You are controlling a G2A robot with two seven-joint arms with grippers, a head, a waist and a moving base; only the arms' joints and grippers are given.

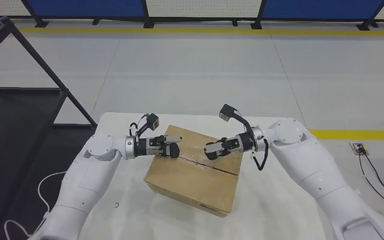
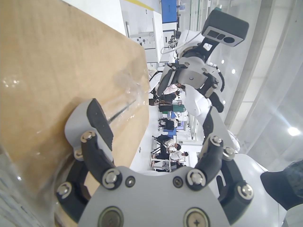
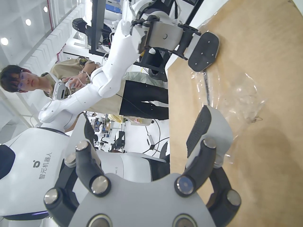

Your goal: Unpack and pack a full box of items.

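A closed brown cardboard box [image 1: 195,177] sits on the white table, its top flaps sealed along the middle seam with clear tape [image 1: 198,161]. My left gripper [image 1: 171,148] hovers at the seam's left end, open, with one finger [image 2: 99,121] lying against the box [image 2: 59,60] beside the wrinkled tape [image 2: 127,90]. My right gripper [image 1: 213,150] is open over the middle of the seam, facing the left one. One of its fingers [image 3: 201,128] is above the box [image 3: 260,72] near loose tape [image 3: 236,95]. Neither gripper holds anything.
The white table [image 1: 120,198] has free room on both sides of the box. A small dark ring [image 1: 116,205] lies on it left of the box. A black metal frame [image 1: 54,90] stands off the table's left side.
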